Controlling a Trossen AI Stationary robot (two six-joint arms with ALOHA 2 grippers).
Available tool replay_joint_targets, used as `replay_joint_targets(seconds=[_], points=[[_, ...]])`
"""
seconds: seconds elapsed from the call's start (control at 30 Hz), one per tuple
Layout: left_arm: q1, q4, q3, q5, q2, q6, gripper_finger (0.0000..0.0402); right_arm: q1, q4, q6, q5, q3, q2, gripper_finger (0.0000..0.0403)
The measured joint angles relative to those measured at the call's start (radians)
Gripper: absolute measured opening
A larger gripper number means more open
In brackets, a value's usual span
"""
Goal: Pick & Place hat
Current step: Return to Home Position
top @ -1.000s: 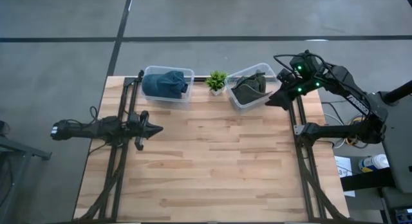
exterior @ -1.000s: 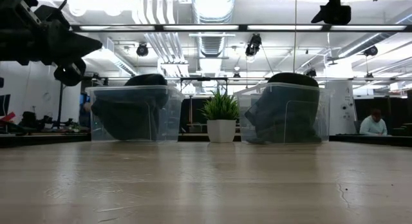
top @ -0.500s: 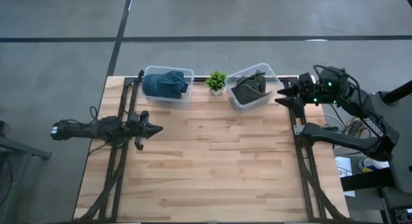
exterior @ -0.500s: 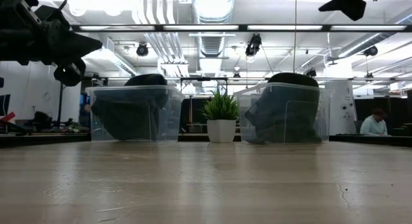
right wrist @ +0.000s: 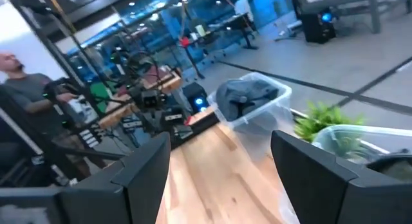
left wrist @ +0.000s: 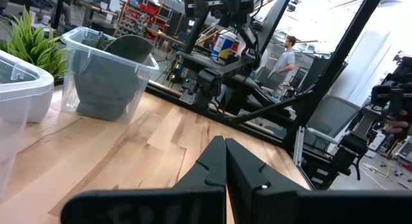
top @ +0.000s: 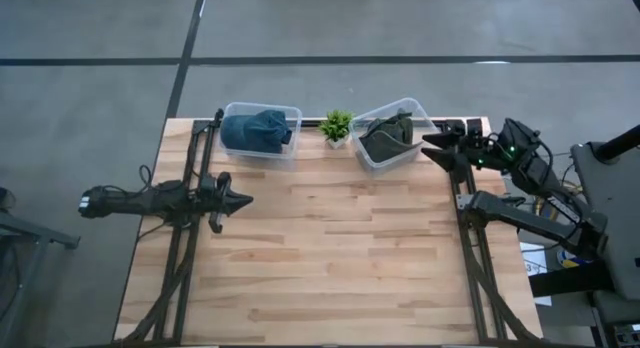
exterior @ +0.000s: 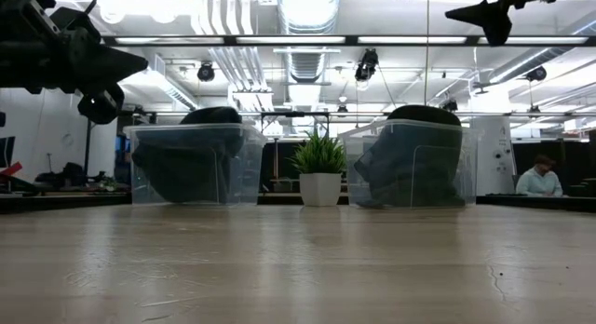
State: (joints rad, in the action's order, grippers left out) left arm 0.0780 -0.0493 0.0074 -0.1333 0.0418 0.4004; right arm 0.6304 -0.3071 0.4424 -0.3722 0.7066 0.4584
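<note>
The right gripper, jaws spread, is being held aloft beside the right transparent bin; the left gripper, jaws pressed together, is being held over the tabletop's left side.

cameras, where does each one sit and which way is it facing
High view: overhead, straight down on the table; both arms, left hand and right hand.
Low view: table height, level toward left bin, plant, right bin; hands at top corners.
Left wrist view: faces the right bin; own shut fingers.
Right wrist view: faces the left bin; own open fingers.
Shared: the plant shows in all four.
</note>
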Motion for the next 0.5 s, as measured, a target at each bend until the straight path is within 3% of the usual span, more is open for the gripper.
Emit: replay_joint_targets(seconds=[0.5], points=[[0.0,-0.002,0.0,0.001,0.0,0.0,0.0,-0.064,0.276,0.057,-0.029,-0.199,-0.13,0.0248]])
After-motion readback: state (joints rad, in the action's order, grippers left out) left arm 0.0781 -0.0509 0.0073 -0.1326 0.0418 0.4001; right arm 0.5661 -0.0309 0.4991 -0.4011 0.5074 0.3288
